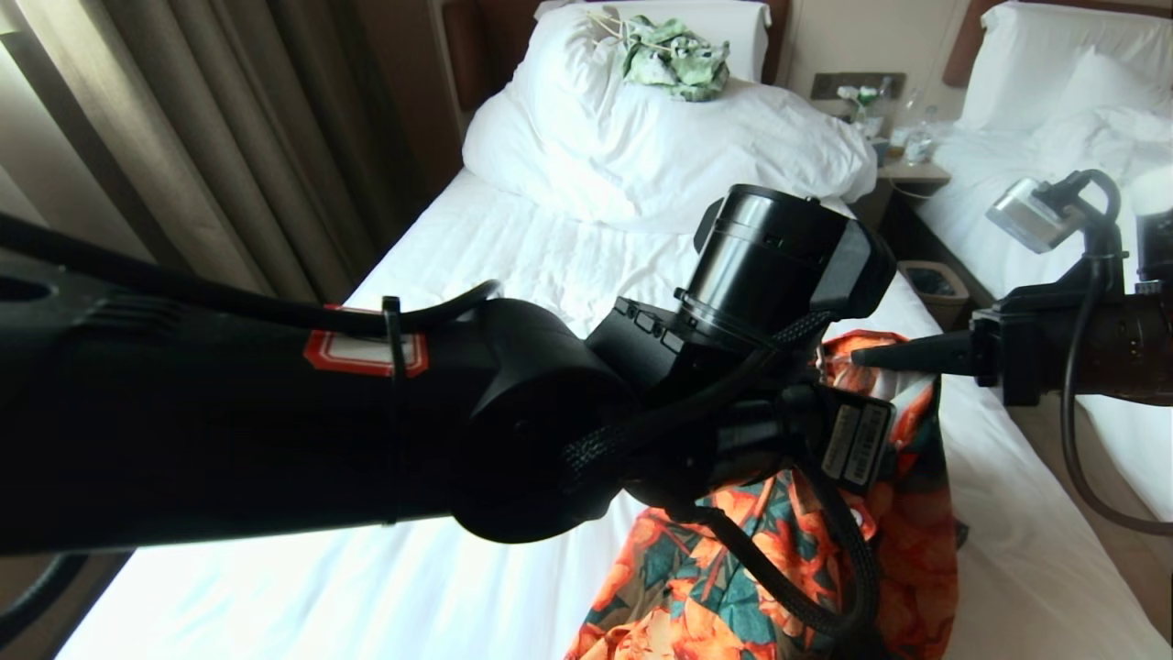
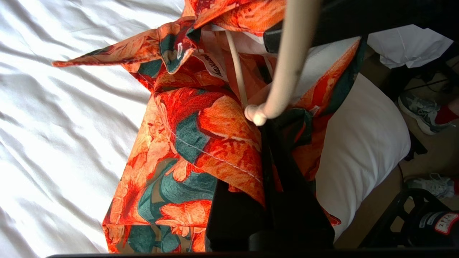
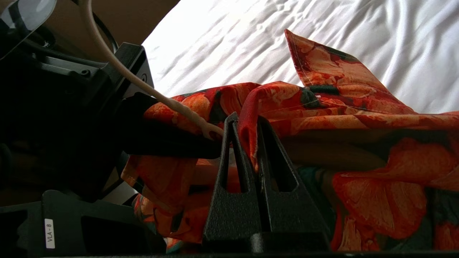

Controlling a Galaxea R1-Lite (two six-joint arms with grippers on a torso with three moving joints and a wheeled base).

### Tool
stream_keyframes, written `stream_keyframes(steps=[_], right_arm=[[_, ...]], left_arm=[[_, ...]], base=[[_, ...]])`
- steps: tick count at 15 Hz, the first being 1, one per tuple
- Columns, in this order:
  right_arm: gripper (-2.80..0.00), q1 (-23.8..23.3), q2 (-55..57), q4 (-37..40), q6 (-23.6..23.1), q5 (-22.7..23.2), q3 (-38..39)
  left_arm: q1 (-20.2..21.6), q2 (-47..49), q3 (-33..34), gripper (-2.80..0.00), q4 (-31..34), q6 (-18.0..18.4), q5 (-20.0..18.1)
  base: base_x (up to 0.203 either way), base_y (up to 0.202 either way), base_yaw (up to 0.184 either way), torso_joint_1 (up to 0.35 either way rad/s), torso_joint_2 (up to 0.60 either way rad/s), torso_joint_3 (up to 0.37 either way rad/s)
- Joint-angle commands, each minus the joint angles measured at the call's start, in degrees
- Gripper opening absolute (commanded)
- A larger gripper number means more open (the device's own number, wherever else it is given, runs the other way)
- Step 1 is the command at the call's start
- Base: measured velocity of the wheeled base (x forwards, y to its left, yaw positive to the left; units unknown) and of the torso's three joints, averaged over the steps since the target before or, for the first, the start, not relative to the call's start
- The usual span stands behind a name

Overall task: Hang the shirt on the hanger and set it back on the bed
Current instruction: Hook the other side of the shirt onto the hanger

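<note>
The bed [image 1: 513, 266], white-sheeted, bears a bundled duvet [image 1: 660, 137] and the shirt's [image 1: 724, 587] trailing hem

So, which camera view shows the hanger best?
The left wrist view shows the hanger best: its thick cream hook runs down to a rounded tip, and a thin wire goes into the shirt. The right wrist view shows only one thin curved wire. In the head view the left arm hides it.

Green-white garment [image 1: 674, 57] on duvet; bin [image 1: 933, 286]; curtains [image 1: 183, 137]

Left arm [image 1: 367, 412] hides part of shirt [image 1: 733, 587].
</note>
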Motion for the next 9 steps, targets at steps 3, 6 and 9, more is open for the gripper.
stream_keyframes(steps=[3, 6, 9], right_arm=[[-2.8, 0.05, -2.16, 0.24, -0.08, 1.32, 0.69], [-2.8, -0.03, -3.59, 0.16, -0.08, 2.01, 1.19], [-2.8, -0.12, -4.12, 0.24, -1.4, 2.05, 1.48]], left_arm=[[0.01, 0.27, -2.75, -2.8, 1.11, -0.13, -0.38], [-0.16, 0.35, -4.68, -2.8, 1.01, -0.37, -0.38], [-0.16, 0.36, -5.77, -2.8, 1.0, -0.89, -0.38]], base=[[0.0, 0.0, 0.0, 0.0, 0.0, 0.0], [0.0, 0.0, 0.0, 0.0, 0.0, 0.0], [0.0, 0.0, 0.0, 0.0, 0.0, 0.0]])
